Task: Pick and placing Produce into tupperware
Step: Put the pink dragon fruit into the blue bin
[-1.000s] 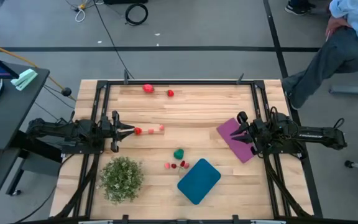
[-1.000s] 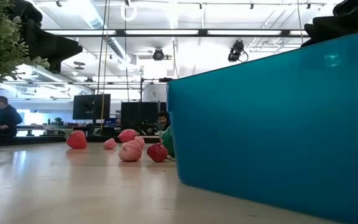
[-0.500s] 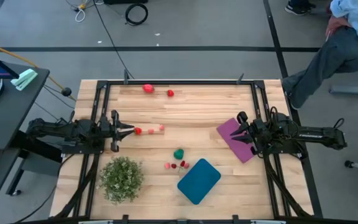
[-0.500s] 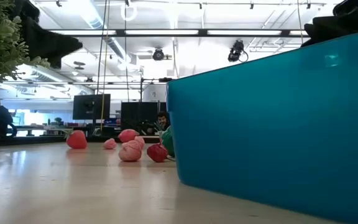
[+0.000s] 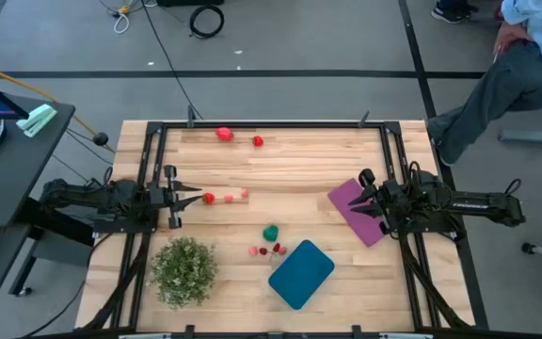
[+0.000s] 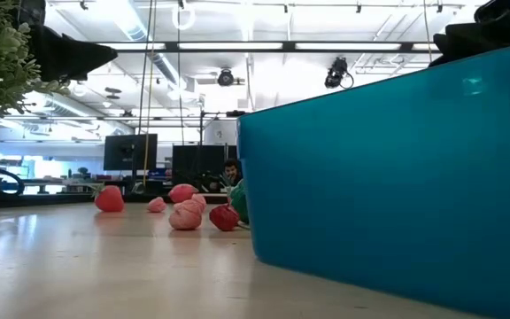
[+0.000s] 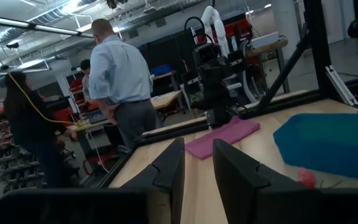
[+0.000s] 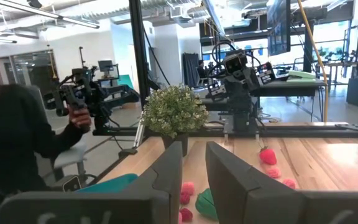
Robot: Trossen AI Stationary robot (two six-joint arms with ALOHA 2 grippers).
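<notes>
The teal tupperware (image 5: pixel 301 273) rests on the table near the front edge and fills the right of the low view (image 6: pixel 397 168). Small red pieces of produce (image 5: pixel 264 250) and a green one (image 5: pixel 270 232) lie just beyond it. A red piece (image 5: pixel 209 198) and a pinkish one (image 5: pixel 244 195) lie just in front of my left gripper (image 5: pixel 196 197), which is partly open and empty. Two more red pieces (image 5: pixel 223 134) lie at the far edge. My right gripper (image 5: pixel 363 201) hovers over the purple rectangle (image 5: pixel 360 212), partly open and empty.
A bushy green plant clump (image 5: pixel 184 270) stands at the front left, beside the tupperware. A black frame (image 5: pixel 271 123) runs along the table's far and side edges. A person (image 5: pixel 506 66) sits beyond the far right corner. Bare wood lies between the two arms.
My left gripper has risen slightly. The produce and the tupperware have stayed where they were.
</notes>
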